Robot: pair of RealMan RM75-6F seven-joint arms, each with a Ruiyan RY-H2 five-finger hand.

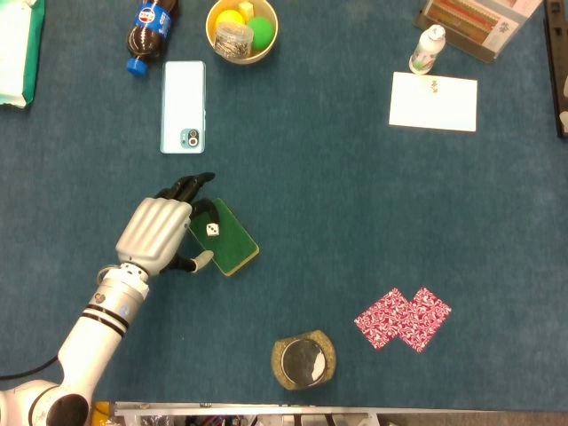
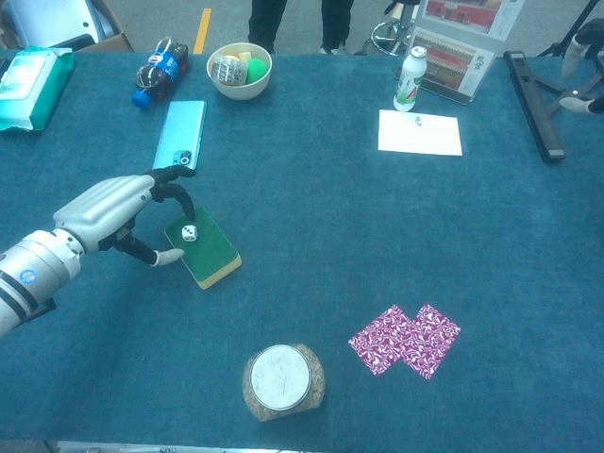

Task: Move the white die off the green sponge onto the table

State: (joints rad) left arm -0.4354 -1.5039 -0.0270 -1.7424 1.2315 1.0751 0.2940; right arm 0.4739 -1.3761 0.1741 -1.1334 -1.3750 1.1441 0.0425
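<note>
**At the left of the surface: robot hand poised over the die**

Head view. White die (image 1: 213,230) sits on the green sponge (image 1: 226,237), towards its left end. Sponge lies flat and angled on the blue surface (image 1: 355,204). Left robot hand (image 1: 160,232) is just left of the sponge, fingers curved and apart, holding nothing; dark fingertips arch over the sponge's far corner, thumb points at its near-left edge. Likely a bracket for a pinch on the die. Phone (image 1: 183,106) lies further back, bowl (image 1: 241,29) beyond it.

Chest view. Left robot hand (image 2: 118,212) hovers low, fingertips above the far side of the sponge (image 2: 209,247), thumb tip beside the near edge. Die (image 2: 189,233) untouched, a gap showing either side. Right robot hand partly visible at the far right edge. Bare surface near the sponge offers room for set-down.
</note>
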